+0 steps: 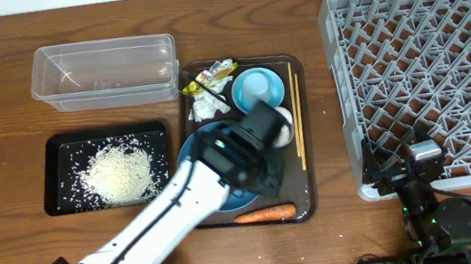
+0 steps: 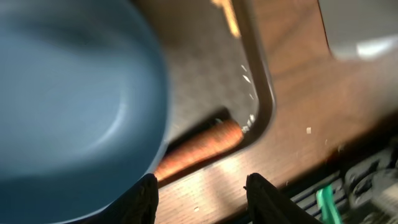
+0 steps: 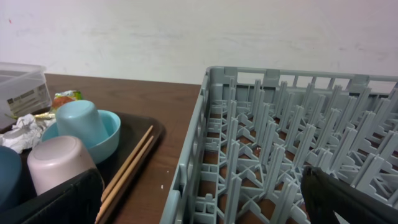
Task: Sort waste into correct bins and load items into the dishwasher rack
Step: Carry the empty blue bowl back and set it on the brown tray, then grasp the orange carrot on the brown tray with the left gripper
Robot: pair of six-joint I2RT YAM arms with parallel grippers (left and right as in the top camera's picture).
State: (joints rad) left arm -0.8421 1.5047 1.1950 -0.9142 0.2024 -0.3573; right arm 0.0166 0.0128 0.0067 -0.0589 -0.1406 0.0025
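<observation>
The dark-blue bowl [image 1: 205, 159] sits on the brown serving tray [image 1: 312, 186], partly under my left arm. My left gripper [image 1: 253, 161] hovers over it, open; in the left wrist view its fingers [image 2: 202, 199] are apart and empty, the left one at the bowl's [image 2: 68, 106] rim. The carrot [image 1: 264, 213] [image 2: 199, 146] lies at the tray's front. The light-blue bowl [image 1: 257, 88] [image 3: 109, 134], white cup [image 1: 282, 126] [image 3: 56, 162], chopsticks [image 1: 296, 110] [image 3: 127, 168], wrapper [image 1: 210, 79] and napkin [image 1: 208, 106] are on the tray. My right gripper [image 1: 387, 171] [image 3: 199, 199] is open by the rack's [image 1: 428, 70] [image 3: 280, 137] front-left corner.
The clear tub [image 1: 104, 72] stands at the back left. The black tray [image 1: 57, 174] in front of it holds a heap of rice [image 1: 118, 173]. An upturned light-blue cup [image 3: 78, 121] sits inside the light-blue bowl. The table's front edge is just below the serving tray.
</observation>
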